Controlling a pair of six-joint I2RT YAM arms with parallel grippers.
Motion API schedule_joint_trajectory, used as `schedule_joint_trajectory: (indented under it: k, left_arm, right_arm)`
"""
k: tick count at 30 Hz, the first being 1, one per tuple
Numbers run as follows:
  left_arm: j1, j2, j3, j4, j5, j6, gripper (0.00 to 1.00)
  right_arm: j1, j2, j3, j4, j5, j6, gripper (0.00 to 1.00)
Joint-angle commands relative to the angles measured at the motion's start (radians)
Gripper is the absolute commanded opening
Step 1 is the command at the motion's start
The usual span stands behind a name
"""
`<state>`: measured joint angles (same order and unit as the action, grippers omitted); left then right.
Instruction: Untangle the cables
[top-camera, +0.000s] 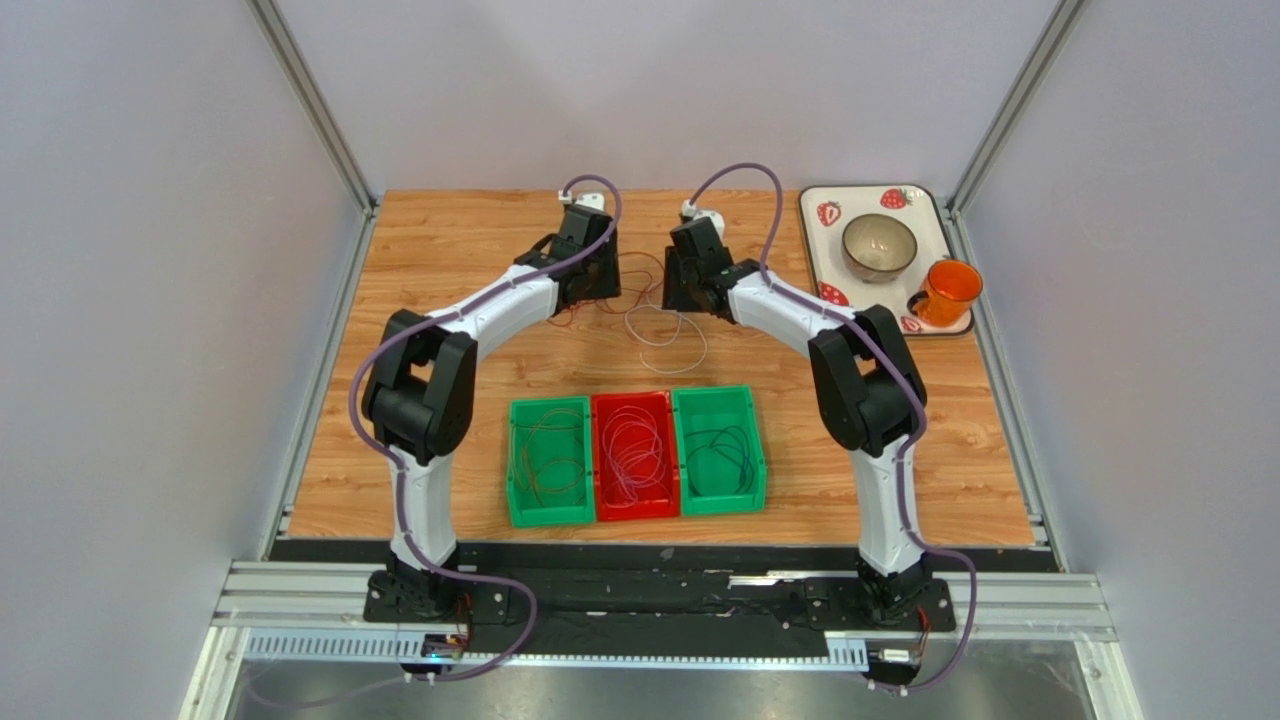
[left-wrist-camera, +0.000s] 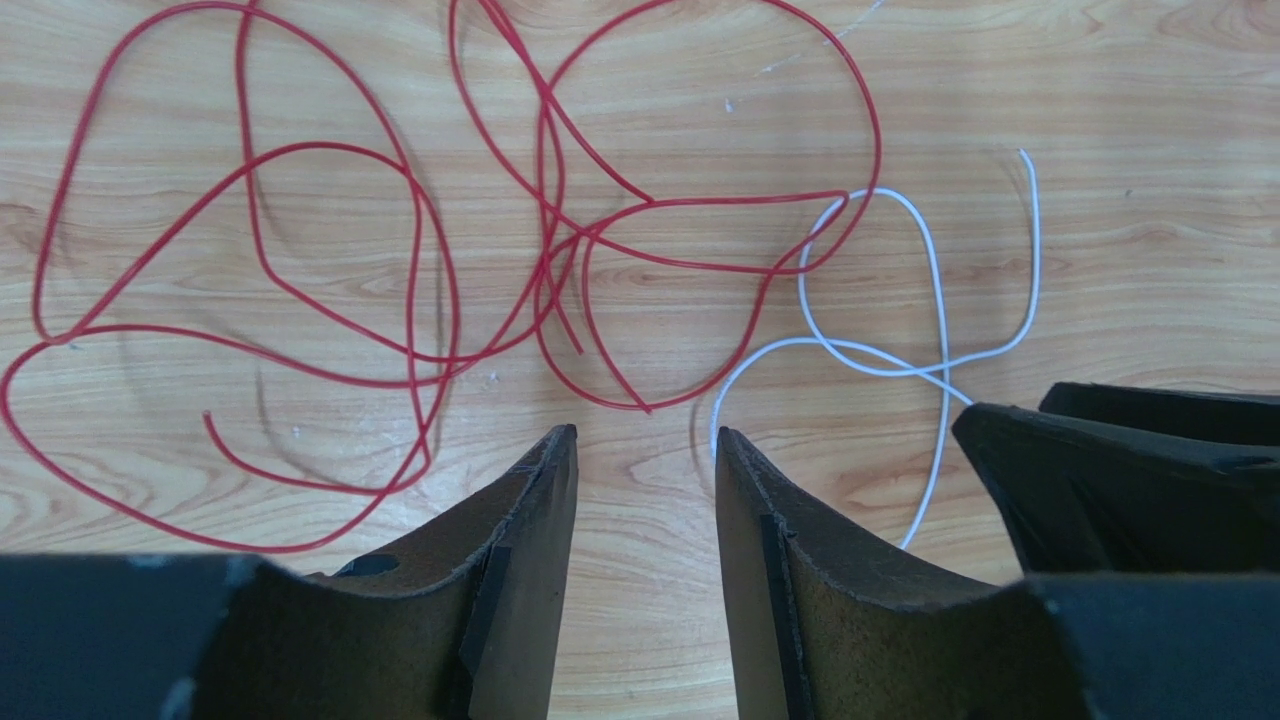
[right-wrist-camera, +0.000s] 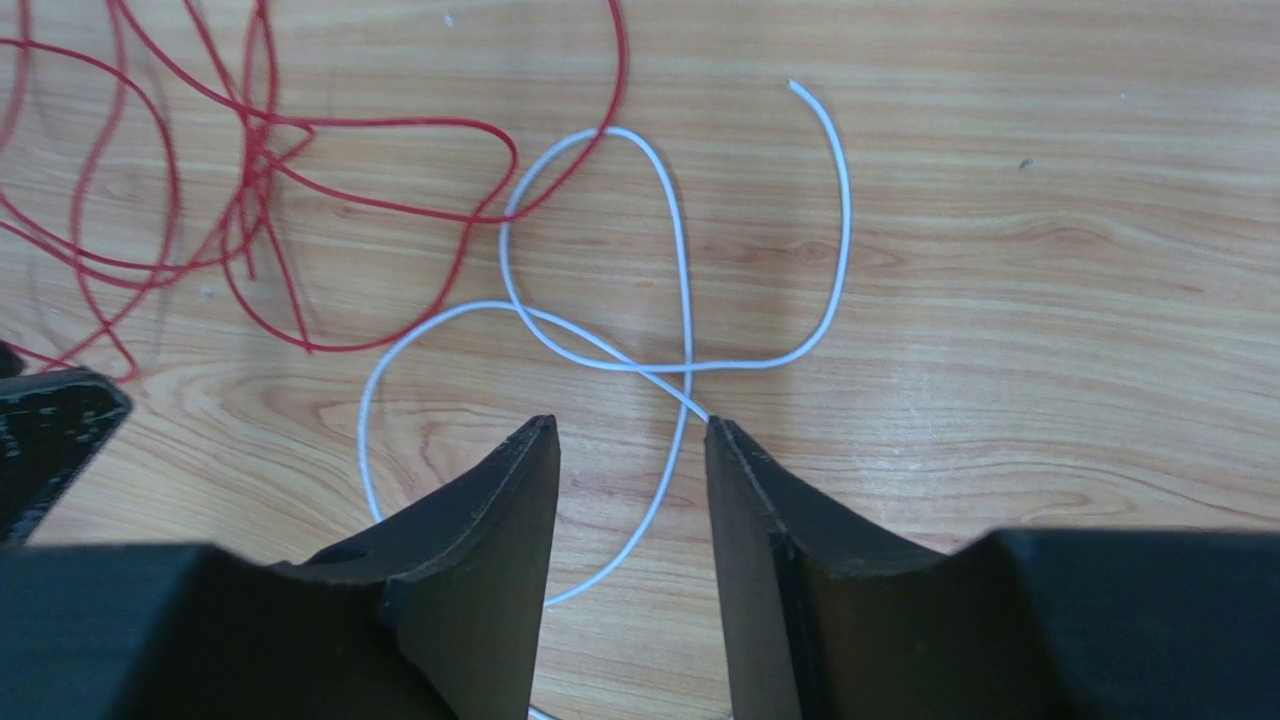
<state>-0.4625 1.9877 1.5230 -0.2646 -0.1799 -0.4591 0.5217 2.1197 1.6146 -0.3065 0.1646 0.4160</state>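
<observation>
A tangle of red cable (left-wrist-camera: 649, 201) lies on the wood, with a white cable (left-wrist-camera: 902, 369) looped beside it and crossing its right edge. From above, both lie between the two grippers, white (top-camera: 661, 342) and red (top-camera: 579, 311). My left gripper (left-wrist-camera: 643, 435) is open and low over bare wood, just short of the red loops; it is also seen from above (top-camera: 594, 285). My right gripper (right-wrist-camera: 628, 425) is open, with a strand of the white cable (right-wrist-camera: 684, 368) running between its fingers; it is also seen from above (top-camera: 684, 293). The red cable (right-wrist-camera: 268, 158) lies to its left.
Three bins stand side by side near the front: a green bin (top-camera: 516, 465) with brown-orange coils, a red bin (top-camera: 634, 399) with red and white coils, and a green bin (top-camera: 756, 450) with dark coils. A tray (top-camera: 819, 240) at the back right holds a bowl (top-camera: 879, 246) and an orange cup (top-camera: 947, 290).
</observation>
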Motion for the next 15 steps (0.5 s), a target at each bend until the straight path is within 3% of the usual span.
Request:
schedule_joint_trajectory:
  k: [1,15]
  left_arm:
    - [0.012,-0.064,-0.007,0.054,0.036,-0.023,0.47]
    - [0.012,-0.064,-0.026,0.068,0.071,-0.044,0.45]
  right_arm:
    - [0.003,0.029,0.057,-0.049,0.036,-0.032,0.46]
    - [0.008,0.117,0.176,-0.108,0.012,-0.140,0.51]
